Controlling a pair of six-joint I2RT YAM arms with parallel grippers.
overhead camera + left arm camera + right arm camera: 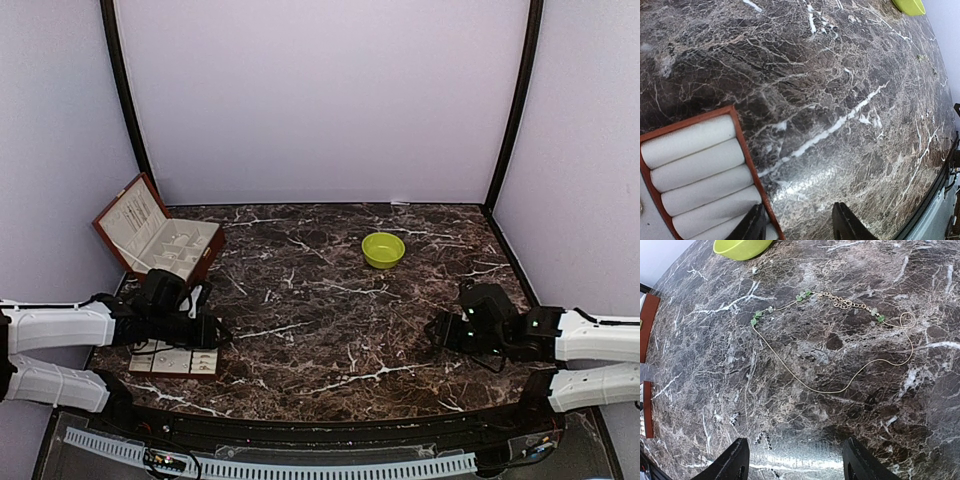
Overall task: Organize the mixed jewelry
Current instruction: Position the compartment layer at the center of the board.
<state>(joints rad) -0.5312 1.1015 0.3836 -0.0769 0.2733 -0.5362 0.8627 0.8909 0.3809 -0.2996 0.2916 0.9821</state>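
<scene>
Your right gripper [796,452] stands with jaws apart and empty. The necklace [842,302] lies on the table [920,440] straight ahead of it, strung crosswise, with the thin loop sagging toward the gripper and the beaded stretch farther off, near the bowl [742,247]. The right arm is nearer. Your left gripper [797,225], also apart and empty, hovers by the ring tray [695,165]. From above, the chain barely shows, but the bowl is in full view.

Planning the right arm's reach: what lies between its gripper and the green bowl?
A thin chain with green beads lies on the marble between right gripper and green bowl, shown in the right wrist view.
</scene>
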